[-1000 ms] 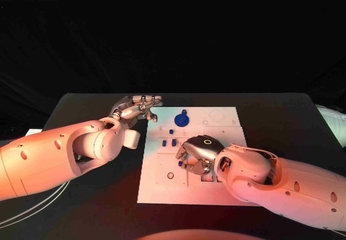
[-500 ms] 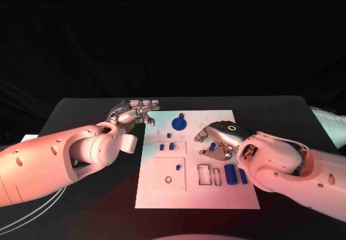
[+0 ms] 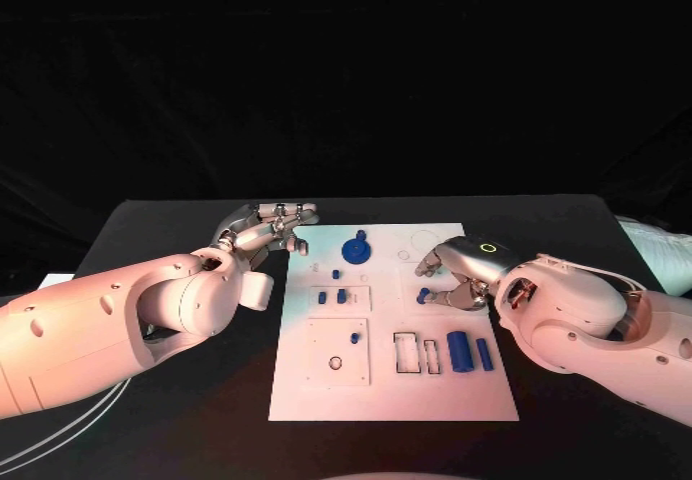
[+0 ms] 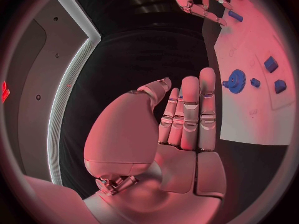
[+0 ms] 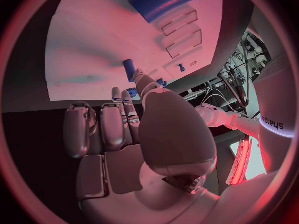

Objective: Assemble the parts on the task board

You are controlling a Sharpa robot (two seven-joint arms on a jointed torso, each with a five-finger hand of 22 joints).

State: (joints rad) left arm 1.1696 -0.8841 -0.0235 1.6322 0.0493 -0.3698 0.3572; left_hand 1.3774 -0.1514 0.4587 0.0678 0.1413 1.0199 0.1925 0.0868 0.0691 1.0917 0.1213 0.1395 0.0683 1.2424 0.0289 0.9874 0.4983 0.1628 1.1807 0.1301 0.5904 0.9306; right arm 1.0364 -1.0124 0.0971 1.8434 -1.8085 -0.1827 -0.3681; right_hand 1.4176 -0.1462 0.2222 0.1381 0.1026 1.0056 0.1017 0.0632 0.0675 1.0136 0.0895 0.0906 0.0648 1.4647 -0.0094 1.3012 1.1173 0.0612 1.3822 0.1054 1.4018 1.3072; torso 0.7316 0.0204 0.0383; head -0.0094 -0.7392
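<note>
The white task board [image 3: 389,395] lies mid-table. A blue gear [image 3: 358,243] sits near its far edge, with small blue pieces [image 3: 332,296] below it. Two blue cylinders [image 3: 459,350] lie in the board's right part beside two empty slots [image 3: 418,354]. My right hand [image 3: 459,272] hovers over the board's right side, fingers bent and holding nothing. Its thumb tip is close to a short blue peg [image 5: 129,69] standing on the board [image 5: 112,35]. My left hand [image 3: 274,225] rests off the board's far left corner, fingers straight and empty [image 4: 187,114]; the gear [image 4: 236,80] lies to its right.
A square inset plate [image 3: 339,350] with a small ring sits on the board's left half. Black table [image 3: 173,215] surrounds the board. White cables [image 3: 58,425] trail at the near left.
My right hand has shifted off the board's lower middle and moved forward and to the right, uncovering the two blue cylinders. The left hand has barely moved.
</note>
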